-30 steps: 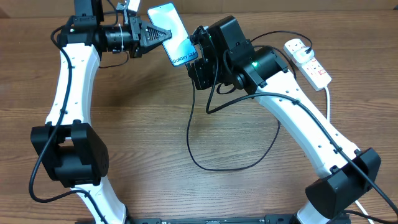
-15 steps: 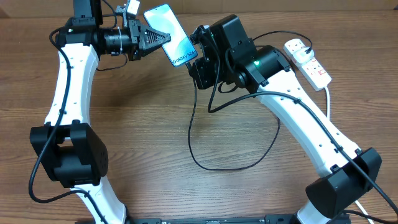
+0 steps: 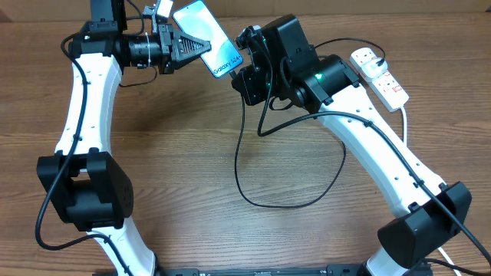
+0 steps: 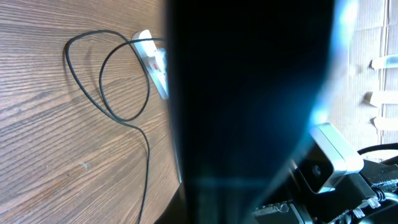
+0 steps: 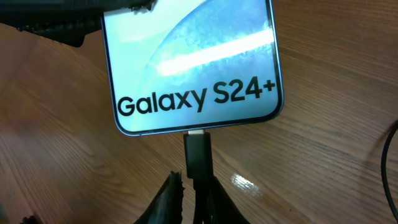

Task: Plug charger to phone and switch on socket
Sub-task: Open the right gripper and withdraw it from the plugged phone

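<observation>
Holding the phone (image 3: 222,57) aloft, the left hand (image 3: 201,44) clamps it steady so the charger (image 5: 198,155) tip sits in its port; the right hand (image 5: 194,194) straddles that tip, grip unclear. Socket (image 3: 380,73) lies well right of the phone.

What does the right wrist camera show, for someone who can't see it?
A phone reading "Galaxy S24+" fills the top, with the black charger plug meeting its bottom edge. The right gripper flanks it just below, over a wooden table.
</observation>
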Controlling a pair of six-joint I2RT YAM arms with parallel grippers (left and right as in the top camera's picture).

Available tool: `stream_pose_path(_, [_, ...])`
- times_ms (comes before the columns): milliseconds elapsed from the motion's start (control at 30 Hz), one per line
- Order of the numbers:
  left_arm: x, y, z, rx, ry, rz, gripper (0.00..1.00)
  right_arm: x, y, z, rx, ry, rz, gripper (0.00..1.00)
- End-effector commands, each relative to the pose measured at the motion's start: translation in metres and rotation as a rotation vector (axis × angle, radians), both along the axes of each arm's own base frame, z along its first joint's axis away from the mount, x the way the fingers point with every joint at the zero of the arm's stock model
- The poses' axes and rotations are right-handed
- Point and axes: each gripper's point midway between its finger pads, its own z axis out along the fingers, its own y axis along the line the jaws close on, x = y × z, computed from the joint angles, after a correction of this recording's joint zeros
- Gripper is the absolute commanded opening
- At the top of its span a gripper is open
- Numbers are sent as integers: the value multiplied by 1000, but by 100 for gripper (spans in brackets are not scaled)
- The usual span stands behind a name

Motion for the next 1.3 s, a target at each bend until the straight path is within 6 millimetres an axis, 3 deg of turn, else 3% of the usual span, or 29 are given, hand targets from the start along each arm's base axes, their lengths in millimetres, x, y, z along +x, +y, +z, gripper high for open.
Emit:
stream_pose_path(0, [-12,-24,14,-30,-45,-76,4,1,9,42,81,-98,30,17])
stream_pose_path(133, [-5,-22,11,-3,-60,-54,4,-1,8,40,75,-88,29,24])
stream_pose_path(233, [-1,-19,7,27,-62,-29,4,-1,7,39,71,-85,26,49])
stream_pose_path(333, [3,-17,2,57,-62,-8,4,0,4,37,65,-76,19,61])
stream_pose_path(567, [9,-10,-5,106,-80,23,4,7,-20,40,57,-61,-33,65])
stream_pose_path(667, [11,-5,-8,125,-80,37,4,13,-41,47,58,-68,-78,66])
stream_pose_path(800, [0,-7,-5,91,-84,-10,4,32,-77,53,54,-82,-194,76])
stream_pose_path(867, [-10,-11,-3,61,-74,-47,4,46,-99,51,54,-70,-300,76])
stream_pose_path(967, [-25,-19,0,21,-65,-102,4,58,-114,46,81,-40,-365,73])
stream_pose_path(1133, [-45,-33,5,-32,-55,-173,4,66,-111,30,106,23,-401,59])
stream_pose_path(1267, [-53,-46,2,-19,-61,-209,4,68,-100,14,126,92,-433,36])
